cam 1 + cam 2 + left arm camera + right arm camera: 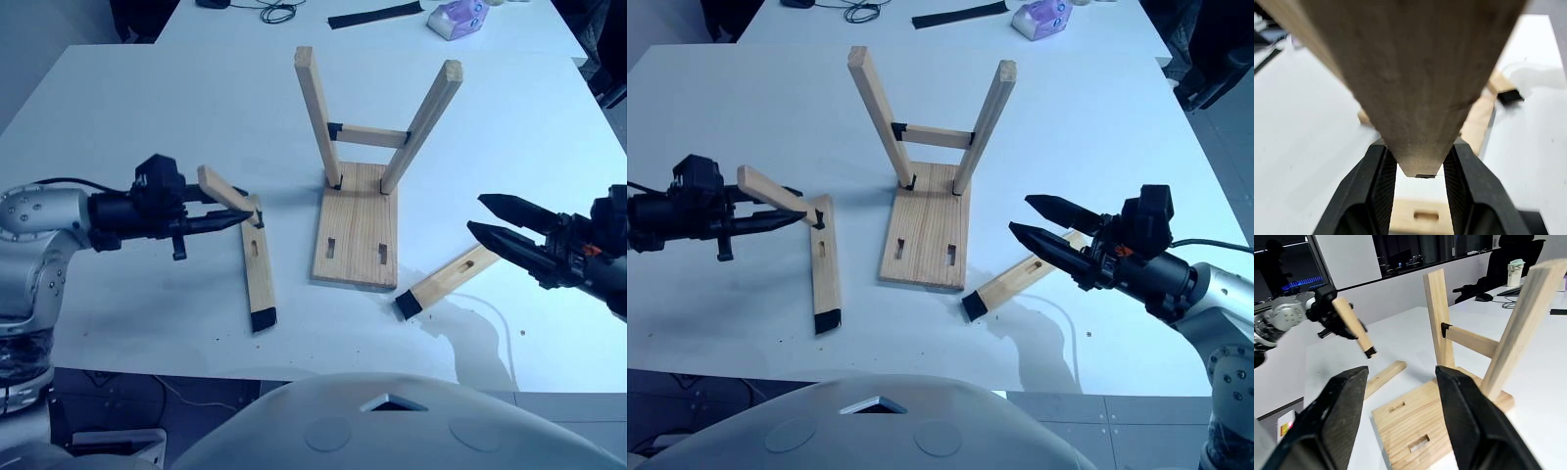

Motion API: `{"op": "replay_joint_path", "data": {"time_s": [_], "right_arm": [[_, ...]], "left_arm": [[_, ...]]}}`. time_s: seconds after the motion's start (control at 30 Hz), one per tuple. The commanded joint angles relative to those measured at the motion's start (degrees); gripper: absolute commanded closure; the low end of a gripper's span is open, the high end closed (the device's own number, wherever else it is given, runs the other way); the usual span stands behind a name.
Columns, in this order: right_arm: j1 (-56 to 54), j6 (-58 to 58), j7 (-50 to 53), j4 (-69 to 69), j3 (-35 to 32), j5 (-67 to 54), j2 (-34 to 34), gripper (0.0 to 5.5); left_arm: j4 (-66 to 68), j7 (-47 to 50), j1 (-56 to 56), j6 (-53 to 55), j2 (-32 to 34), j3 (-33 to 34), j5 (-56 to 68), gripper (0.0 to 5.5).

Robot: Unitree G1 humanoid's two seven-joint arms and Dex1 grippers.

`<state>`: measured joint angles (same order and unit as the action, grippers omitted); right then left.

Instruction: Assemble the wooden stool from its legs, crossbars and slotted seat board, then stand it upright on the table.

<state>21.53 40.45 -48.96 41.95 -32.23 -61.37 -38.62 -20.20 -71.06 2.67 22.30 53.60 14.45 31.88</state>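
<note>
White bench [118, 117], with a second white table [245, 34] behind it. The seat board [355, 240] lies flat mid-bench. Two legs [317, 108] stand tilted from its far end, joined by a crossbar [372, 135], and two slots show at its near end. The left loose leg [259, 274], slotted, lies flat beside the board. The right loose leg [446, 281] lies flat at the board's near right corner. The left tool [235, 220] pinches a short wooden bar [223, 189], held tilted above the left loose leg's far end. The right tool [476, 213] is spread and hovers near the right loose leg's far end.
</note>
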Motion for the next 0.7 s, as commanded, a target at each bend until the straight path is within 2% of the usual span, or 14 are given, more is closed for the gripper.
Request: {"op": "replay_joint_path", "data": {"time_s": [0.03, 0.33, 0.7], "right_arm": [[1.6, -2.8, 1.7, 1.2, 1.7, 3.2, 1.1, 2.97], [-0.4, -4.0, 3.1, 0.3, 4.9, 4.7, -1.0, 2.97], [1.4, -5.4, 3.0, 0.4, 6.5, 6.5, -0.8, 2.97]], "left_arm": [[3.4, 0.0, 4.2, -8.7, -2.1, -1.3, -5.4, 4.19], [11.3, -0.6, 1.7, -18.6, -4.9, -5.3, -9.4, 4.19], [12.8, -1.8, 2.5, -19.8, -4.1, -5.7, -8.8, 4.19]]}}
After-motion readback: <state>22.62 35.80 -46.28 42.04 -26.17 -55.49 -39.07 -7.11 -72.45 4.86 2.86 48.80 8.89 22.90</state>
